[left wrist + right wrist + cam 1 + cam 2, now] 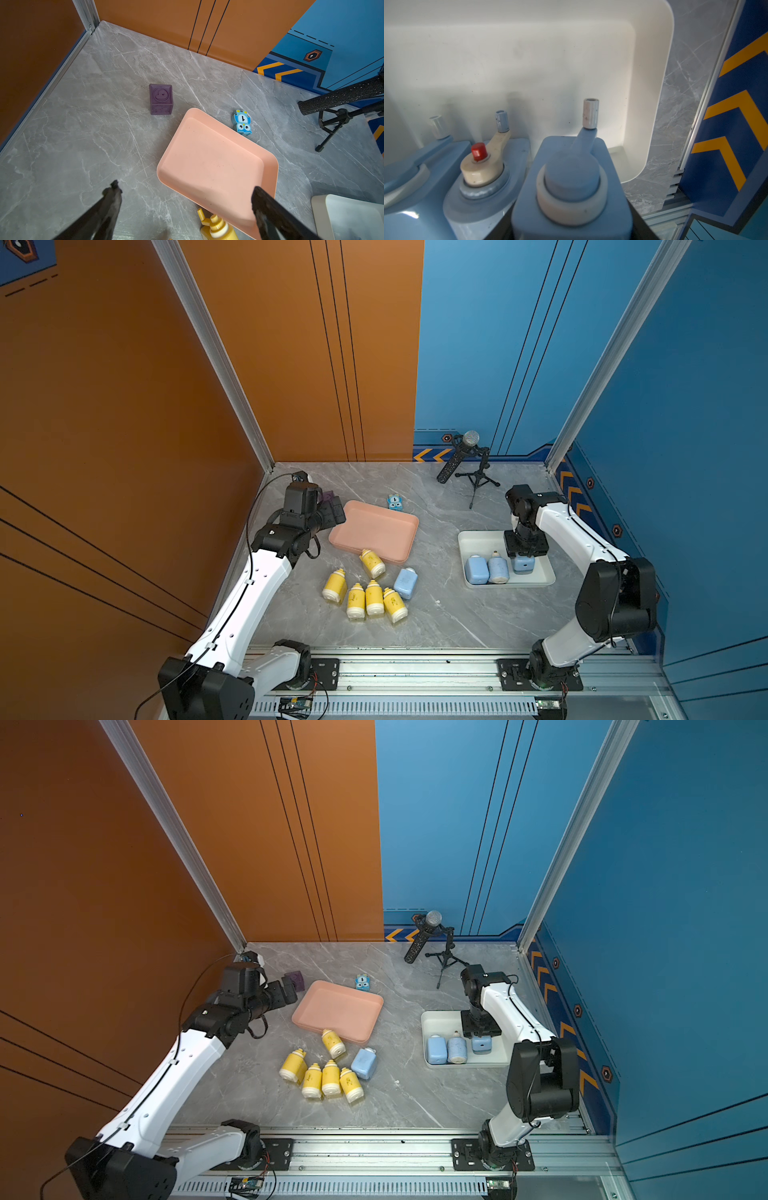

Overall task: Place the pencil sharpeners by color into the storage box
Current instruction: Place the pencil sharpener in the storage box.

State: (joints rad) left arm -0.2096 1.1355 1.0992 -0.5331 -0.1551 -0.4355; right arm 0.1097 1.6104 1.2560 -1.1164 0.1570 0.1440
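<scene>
Several yellow pencil sharpeners lie grouped on the table in front of the pink storage box, and one rests against its near rim. A light blue sharpener lies beside them. My left gripper hangs open and empty over the pink box's left end. The white storage box holds two blue sharpeners lying side by side. My right gripper is shut on a third blue sharpener inside that box, next to the other two.
A dark purple cube and a small blue cartoon toy sit behind the pink box. A microphone on a tripod stands at the back. Walls enclose three sides. A metal rail runs along the front.
</scene>
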